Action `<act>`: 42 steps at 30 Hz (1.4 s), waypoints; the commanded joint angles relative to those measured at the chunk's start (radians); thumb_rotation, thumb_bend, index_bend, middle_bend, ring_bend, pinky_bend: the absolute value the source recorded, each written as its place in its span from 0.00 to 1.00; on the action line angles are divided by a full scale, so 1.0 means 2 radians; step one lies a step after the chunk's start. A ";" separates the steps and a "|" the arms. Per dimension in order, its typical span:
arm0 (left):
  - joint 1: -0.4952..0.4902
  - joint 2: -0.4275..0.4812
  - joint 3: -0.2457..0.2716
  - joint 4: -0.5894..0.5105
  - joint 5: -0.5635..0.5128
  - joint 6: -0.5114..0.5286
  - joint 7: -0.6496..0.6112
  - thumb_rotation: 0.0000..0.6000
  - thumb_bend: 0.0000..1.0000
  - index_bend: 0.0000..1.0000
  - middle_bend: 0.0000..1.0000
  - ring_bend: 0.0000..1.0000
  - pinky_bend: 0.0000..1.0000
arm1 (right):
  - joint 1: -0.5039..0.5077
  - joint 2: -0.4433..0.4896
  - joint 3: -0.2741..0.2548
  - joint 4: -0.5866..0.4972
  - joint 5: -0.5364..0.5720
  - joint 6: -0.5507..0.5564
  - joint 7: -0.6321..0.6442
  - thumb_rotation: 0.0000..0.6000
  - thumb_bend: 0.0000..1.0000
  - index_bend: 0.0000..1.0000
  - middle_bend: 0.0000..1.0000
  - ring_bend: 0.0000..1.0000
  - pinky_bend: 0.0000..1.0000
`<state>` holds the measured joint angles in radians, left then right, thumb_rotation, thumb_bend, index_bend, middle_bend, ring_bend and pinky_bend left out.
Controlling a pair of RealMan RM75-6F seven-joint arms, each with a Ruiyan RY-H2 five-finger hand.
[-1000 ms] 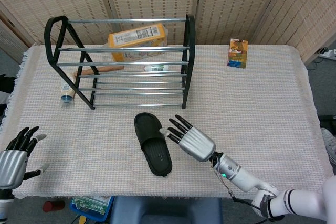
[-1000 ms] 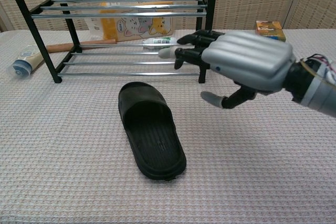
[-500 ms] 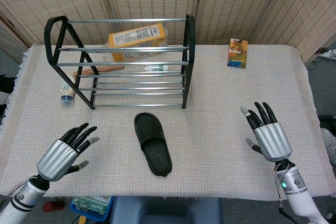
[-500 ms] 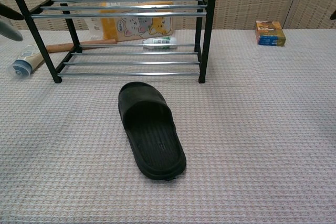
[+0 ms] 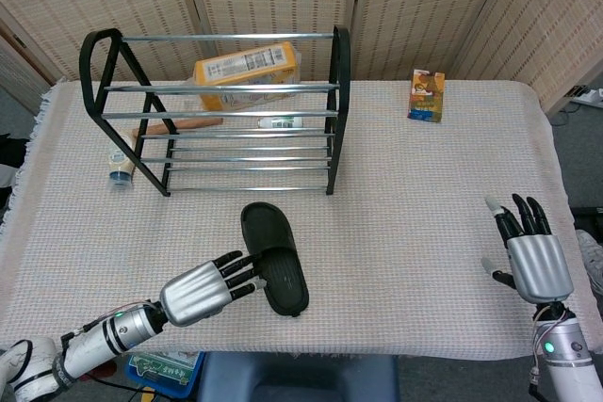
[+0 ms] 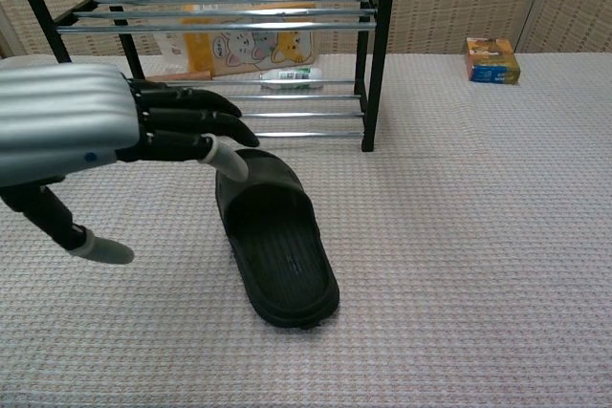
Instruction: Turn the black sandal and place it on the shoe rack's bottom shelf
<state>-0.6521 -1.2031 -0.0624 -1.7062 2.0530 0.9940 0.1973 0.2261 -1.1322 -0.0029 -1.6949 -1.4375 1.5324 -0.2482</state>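
Note:
The black sandal (image 5: 274,257) (image 6: 274,239) lies sole-down on the table cloth in front of the shoe rack (image 5: 336,101) (image 6: 375,54), its toe end toward the rack. My left hand (image 5: 202,292) (image 6: 91,137) hovers just left of the sandal with its fingers stretched out toward it, holding nothing; in the head view the fingertips overlap the sandal's near edge. My right hand (image 5: 530,258) is far off at the table's right edge, fingers spread and empty; the chest view does not show it.
A yellow bag (image 5: 247,69) (image 6: 247,47), a wooden stick (image 5: 179,124) and a small bottle (image 5: 279,122) lie at the rack. A tube (image 5: 119,168) (image 6: 45,109) sits left of it. A small box (image 5: 427,94) (image 6: 491,58) stands at the back right.
My right hand has drawn back from beside the sandal to the table's right edge. My left hand has come in from the left edge to the sandal's side. The sandal has not moved.

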 commanded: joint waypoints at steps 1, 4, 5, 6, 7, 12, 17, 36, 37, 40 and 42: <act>-0.050 -0.016 -0.020 -0.017 -0.031 -0.073 0.033 1.00 0.12 0.18 0.12 0.09 0.26 | -0.004 0.002 0.002 0.003 0.000 -0.002 0.004 1.00 0.19 0.00 0.20 0.03 0.00; -0.074 -0.028 -0.026 -0.020 -0.051 -0.114 0.049 1.00 0.12 0.17 0.12 0.09 0.26 | -0.007 0.003 0.005 0.006 0.002 -0.007 0.008 1.00 0.19 0.00 0.20 0.03 0.00; -0.081 -0.032 -0.027 -0.020 -0.057 -0.125 0.053 1.00 0.12 0.16 0.12 0.09 0.26 | -0.008 0.002 0.006 0.008 0.002 -0.009 0.009 1.00 0.19 0.00 0.20 0.03 0.00; -0.087 -0.036 -0.029 -0.019 -0.063 -0.135 0.058 1.00 0.12 0.16 0.12 0.09 0.26 | -0.008 0.002 0.007 0.009 0.003 -0.011 0.011 1.00 0.19 0.00 0.20 0.03 0.00; -0.094 -0.041 -0.032 -0.017 -0.068 -0.144 0.064 1.00 0.12 0.16 0.12 0.09 0.26 | -0.009 0.001 0.008 0.011 0.004 -0.013 0.014 1.00 0.19 0.00 0.20 0.03 0.00; -0.126 -0.072 -0.046 -0.001 -0.110 -0.203 0.108 1.00 0.12 0.15 0.11 0.09 0.26 | -0.009 -0.002 0.014 0.020 0.005 -0.024 0.023 1.00 0.19 0.00 0.20 0.03 0.00; -0.149 -0.101 -0.056 0.016 -0.156 -0.252 0.162 1.00 0.12 0.15 0.11 0.09 0.26 | -0.011 -0.003 0.020 0.028 0.005 -0.030 0.031 1.00 0.19 0.00 0.20 0.03 0.00; -0.187 -0.149 -0.044 0.052 -0.282 -0.274 0.291 1.00 0.12 0.16 0.11 0.09 0.26 | -0.025 -0.006 0.032 0.051 0.007 -0.039 0.065 1.00 0.19 0.00 0.20 0.03 0.00; -0.189 -0.151 -0.042 0.053 -0.287 -0.272 0.297 1.00 0.12 0.17 0.11 0.09 0.26 | -0.025 -0.006 0.032 0.052 0.007 -0.039 0.066 1.00 0.19 0.00 0.20 0.03 0.00; -0.195 -0.155 -0.035 0.056 -0.302 -0.269 0.308 1.00 0.12 0.18 0.11 0.09 0.26 | -0.027 -0.006 0.034 0.054 0.007 -0.040 0.070 1.00 0.19 0.00 0.20 0.03 0.00; -0.198 -0.157 -0.030 0.059 -0.308 -0.265 0.317 1.00 0.12 0.19 0.11 0.09 0.26 | -0.028 -0.006 0.034 0.055 0.007 -0.042 0.073 1.00 0.19 0.00 0.20 0.03 0.00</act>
<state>-1.0417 -1.5124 -0.1308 -1.5932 1.4470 0.4572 0.8202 0.1708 -1.1445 0.0648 -1.5851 -1.4235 1.4503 -0.1034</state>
